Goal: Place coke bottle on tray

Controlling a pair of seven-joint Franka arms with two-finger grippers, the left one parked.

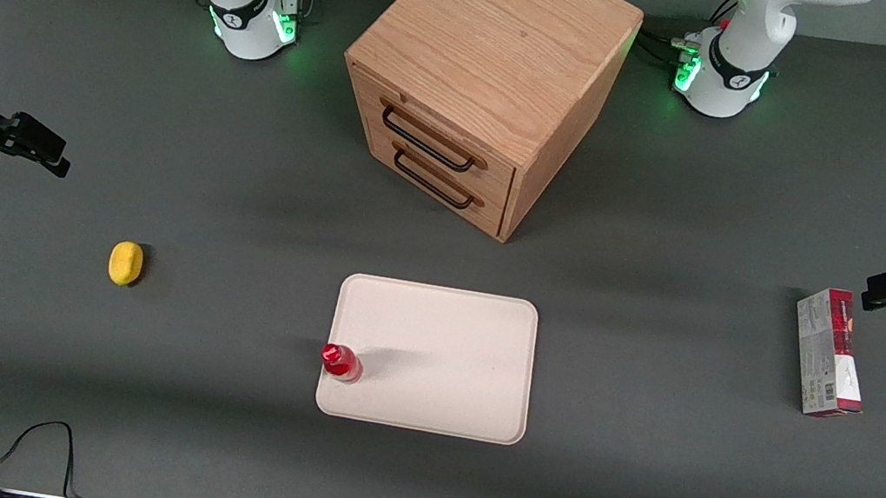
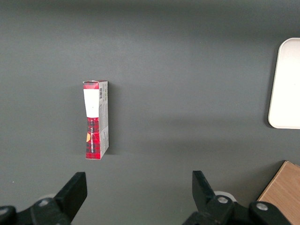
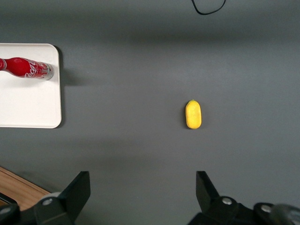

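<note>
The coke bottle (image 1: 341, 362) already stands upright on the tray (image 1: 446, 346), close to its edge toward the working arm's end, so I keep my gripper (image 1: 41, 147) spread, empty and well apart from it.

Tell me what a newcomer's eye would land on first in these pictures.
The big oak-coloured wooden drawer cabinet dominates the table's middle, with the large flat cream-beige tray in front of it. The small red coke bottle stands upright on the tray's edge toward the working arm's end. The right arm's end effector, open, hangs above bare table farther from the front camera than the small yellow lump.
</note>
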